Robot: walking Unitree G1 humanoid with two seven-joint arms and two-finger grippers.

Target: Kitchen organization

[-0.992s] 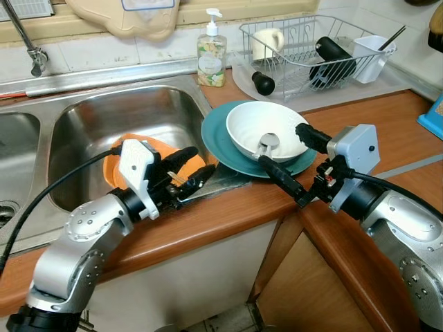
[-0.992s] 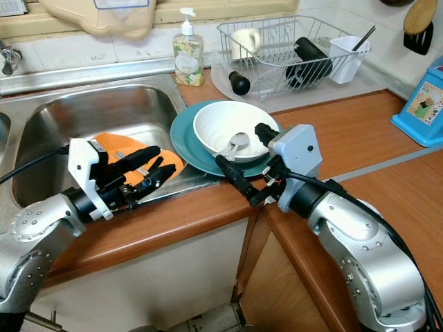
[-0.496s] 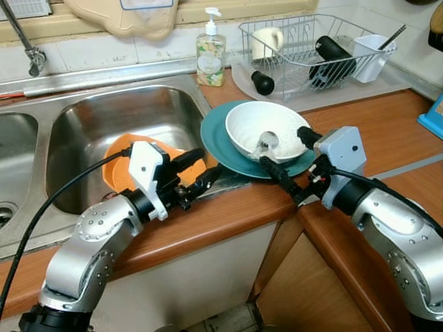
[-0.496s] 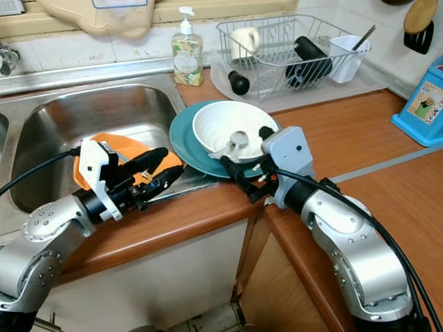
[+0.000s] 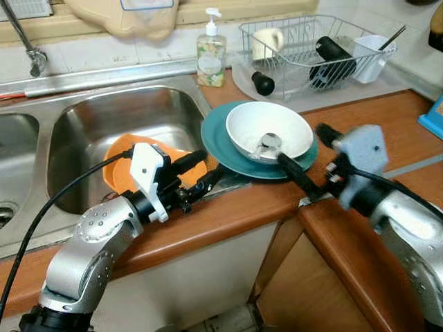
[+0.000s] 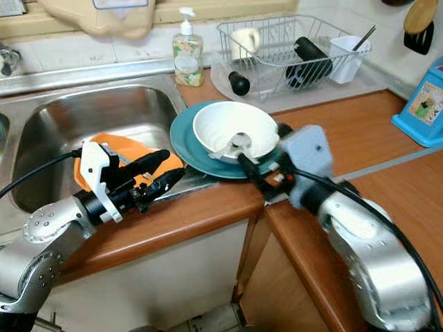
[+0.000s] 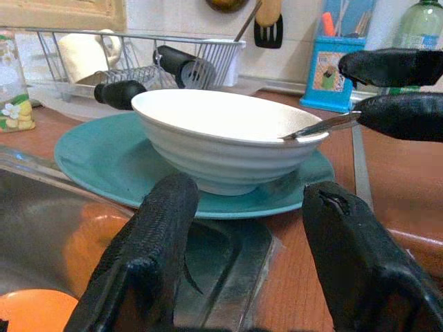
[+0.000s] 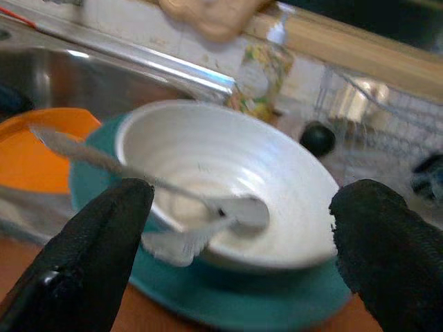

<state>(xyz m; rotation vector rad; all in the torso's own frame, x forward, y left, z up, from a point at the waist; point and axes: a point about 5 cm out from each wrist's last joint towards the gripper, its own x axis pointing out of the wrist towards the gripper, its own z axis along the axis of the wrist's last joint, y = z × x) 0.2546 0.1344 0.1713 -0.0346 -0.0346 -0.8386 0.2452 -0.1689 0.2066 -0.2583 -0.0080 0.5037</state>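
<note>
- White bowl (image 5: pixel 270 128) sits upright on the teal plate (image 5: pixel 221 149); the plate rests on the wooden counter (image 5: pixel 387 121) with one edge over the rim of the steel sink (image 5: pixel 104 117).
- A metal spoon (image 6: pixel 234 144) lies in the bowl, handle leaning over the rim toward the robot.
- Right end effector (image 5: pixel 309 162) is at the near edge of the plate, fingers spread wide with nothing between them (blurred in the head views); one finger (image 5: pixel 297 176) reaches over the plate's rim toward the bowl, the other is raised near the bowl's right side.
- In the right wrist view the bowl and spoon lie between the two black fingers (image 8: pixel 83 256), not touched by either.
- Left end effector (image 5: pixel 197 173) is over the sink's front right corner, pointed at the plate, fingers parted and empty; the tips are near the plate's left edge, apart from it.
- An orange dish (image 5: pixel 121 162) lies in the sink basin beneath the left end effector.
- Behind the plate: a soap dispenser (image 5: pixel 212 52) at the sink's back corner, and a wire dish rack (image 5: pixel 311 45) holding a cream mug (image 5: pixel 266 43), a black bottle (image 5: pixel 332 59) and a white cup (image 5: pixel 370 55).
- A black-handled item (image 5: pixel 262 82) lies beside the rack front.
</note>
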